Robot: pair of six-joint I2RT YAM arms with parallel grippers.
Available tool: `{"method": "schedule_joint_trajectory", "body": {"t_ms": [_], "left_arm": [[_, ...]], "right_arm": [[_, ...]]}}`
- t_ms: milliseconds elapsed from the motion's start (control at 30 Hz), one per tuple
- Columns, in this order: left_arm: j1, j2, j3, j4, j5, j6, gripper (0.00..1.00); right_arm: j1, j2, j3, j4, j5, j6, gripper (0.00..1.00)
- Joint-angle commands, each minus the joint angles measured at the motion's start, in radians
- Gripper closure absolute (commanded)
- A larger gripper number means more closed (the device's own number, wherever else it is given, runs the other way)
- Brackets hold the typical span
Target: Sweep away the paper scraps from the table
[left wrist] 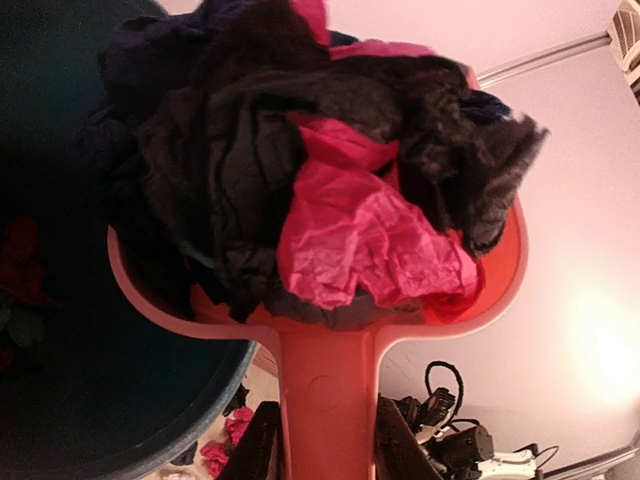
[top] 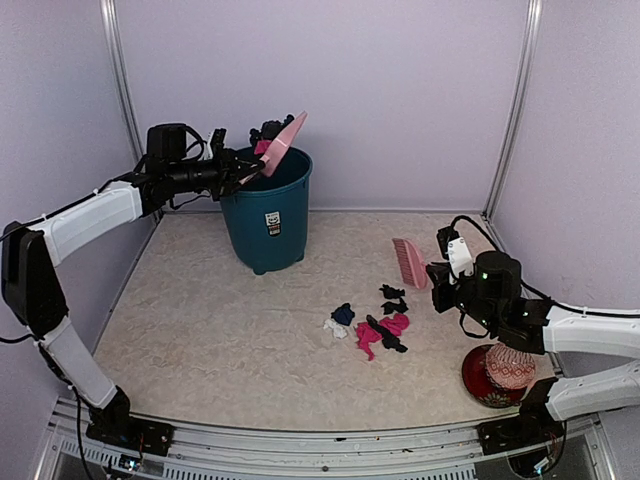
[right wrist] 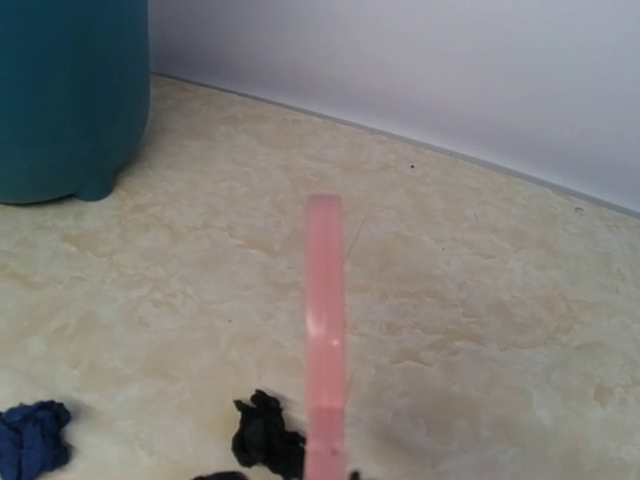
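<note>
My left gripper (top: 243, 173) is shut on the handle of the pale pink dustpan (top: 284, 142), held tilted over the teal bin (top: 268, 210). In the left wrist view its black fingers (left wrist: 258, 445) flank the handle (left wrist: 328, 390), and a heap of black and magenta paper scraps (left wrist: 330, 200) fills the pan. More paper scraps (top: 370, 326) lie in a loose cluster on the table (top: 200, 330), right of centre. My right gripper (top: 441, 272) is shut on the pink brush (top: 408, 262), just right of that cluster. The brush (right wrist: 325, 320) shows edge-on above a black scrap (right wrist: 265, 436).
A red patterned ball (top: 508, 368) sits in a dark red dish at the right front, beside my right arm. The bin (right wrist: 70, 100) stands at the back left near the wall. A blue scrap (right wrist: 35, 436) lies left of the black one.
</note>
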Motion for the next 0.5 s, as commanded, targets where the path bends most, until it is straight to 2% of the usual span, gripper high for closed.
{"method": "schedule_joint_trajectory", "body": {"t_ms": [0, 233, 467], "left_arm": [[0.036, -0.003, -0.067, 0.280, 0.124, -0.231, 1.00], [0.050, 0.029, -0.143, 0.532, 0.181, -0.474, 1.00], [0.058, 0.003, -0.188, 0.644, 0.170, -0.571, 1.00]], "right_arm": [[-0.012, -0.026, 0.001, 0.013, -0.002, 0.017, 1.00], [-0.012, -0.023, 0.015, 0.000, -0.008, 0.029, 1.00], [-0.012, -0.037, 0.018, -0.017, -0.022, 0.051, 1.00]]}}
